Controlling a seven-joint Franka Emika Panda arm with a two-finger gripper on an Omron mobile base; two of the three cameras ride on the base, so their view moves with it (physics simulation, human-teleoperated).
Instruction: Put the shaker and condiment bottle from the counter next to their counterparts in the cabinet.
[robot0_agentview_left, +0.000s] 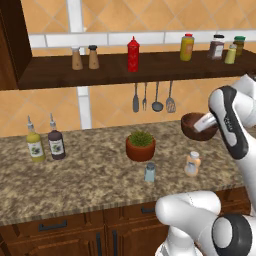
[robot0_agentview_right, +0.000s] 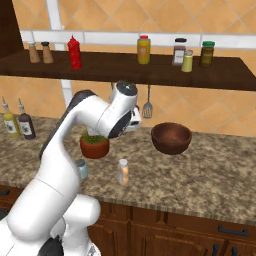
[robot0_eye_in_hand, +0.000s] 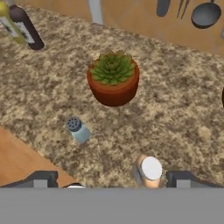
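You are at the first pick: both the shaker (robot0_eye_in_hand: 78, 130) and the condiment bottle (robot0_eye_in_hand: 148, 171) stand on the counter (robot0_eye_in_hand: 183, 127), in front of the plant pot (robot0_eye_in_hand: 113, 83), nothing yet moved to the cabinet (robot0_agentview_left: 100, 72). Your hand (robot0_eye_in_hand: 111, 179) hovers above them, its fingers spread wide and holding nothing. Next, bring it down over the bottle, which sits nearest between the fingertips, and close.

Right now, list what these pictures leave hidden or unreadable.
- Shaker: right base view, left edge behind the arm.
- Plant pot: right base view, top covered by the arm.
- Wooden bowl: left base view, partly behind the arm.
- Jar labels on the cabinet: too small to read.
- Condiment bottle: hand view, base cut off.
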